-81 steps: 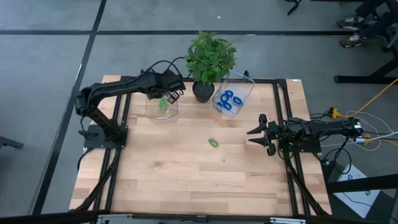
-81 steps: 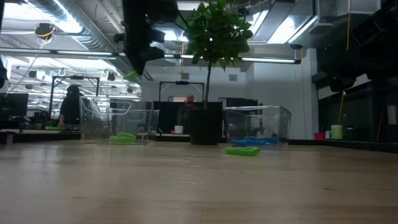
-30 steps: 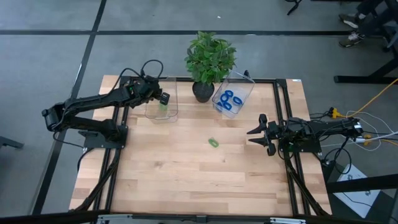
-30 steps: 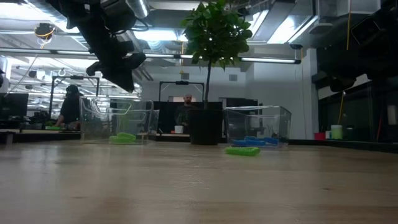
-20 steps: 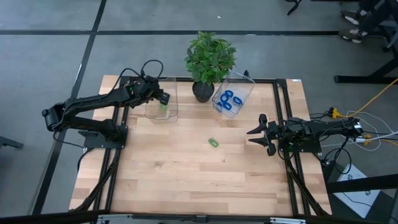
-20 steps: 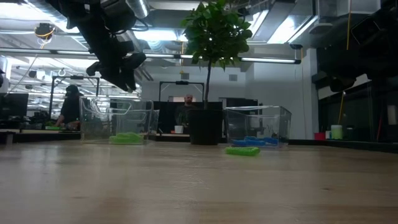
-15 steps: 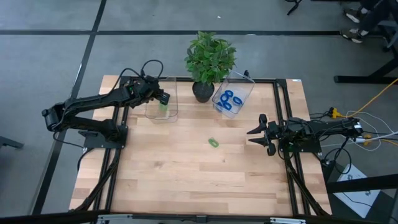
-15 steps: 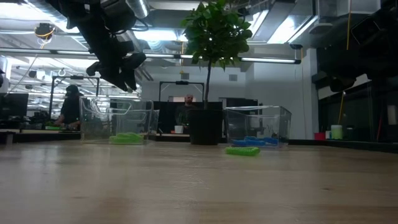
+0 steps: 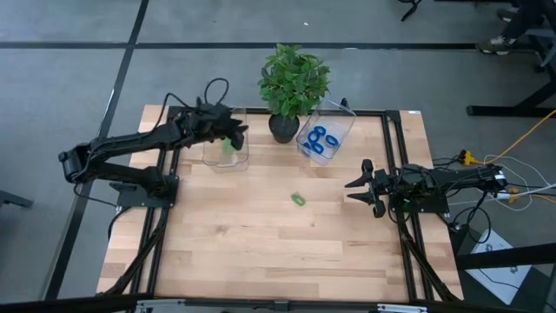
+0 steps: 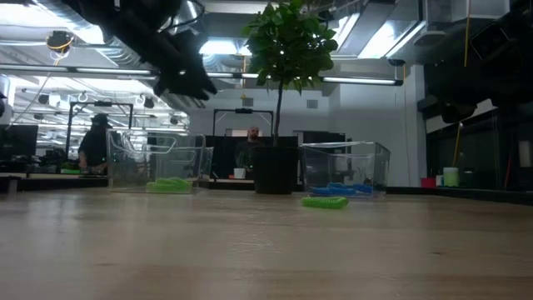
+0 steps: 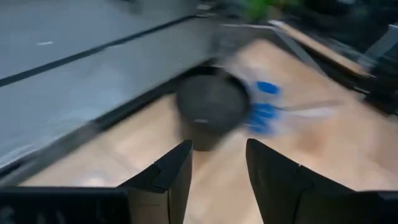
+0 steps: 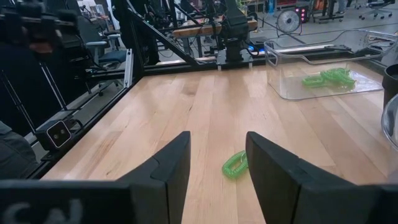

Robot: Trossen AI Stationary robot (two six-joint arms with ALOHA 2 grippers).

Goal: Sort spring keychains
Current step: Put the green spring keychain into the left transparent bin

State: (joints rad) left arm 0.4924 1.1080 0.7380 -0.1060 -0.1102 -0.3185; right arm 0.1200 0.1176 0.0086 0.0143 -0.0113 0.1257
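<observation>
Several light green spring keychains (image 9: 228, 148) lie on the floor of the left clear bin (image 9: 215, 159); they also show in the low view as green keychains (image 10: 170, 183). Blue spring keychains (image 9: 320, 142) lie in the right clear bin (image 9: 340, 128). One green keychain (image 9: 298, 199) lies loose on the table's middle. My left gripper (image 9: 236, 130) hangs open and empty above the left bin, pointing toward the plant pot (image 11: 208, 111). My right gripper (image 9: 354, 185) waits open at the table's right, with the loose keychain (image 12: 235, 163) just beyond its fingers.
A leafy potted plant (image 9: 294, 83) stands between the two bins at the table's far edge. Black frame rails (image 9: 400, 174) run along the table's left and right sides. Bare wood (image 9: 261, 252) fills the near half. People sit in the room behind the table (image 10: 93, 142).
My left gripper has swung toward the table's right, turning toward the plant pot. The green heap in the left bin has grown by one keychain that fell in.
</observation>
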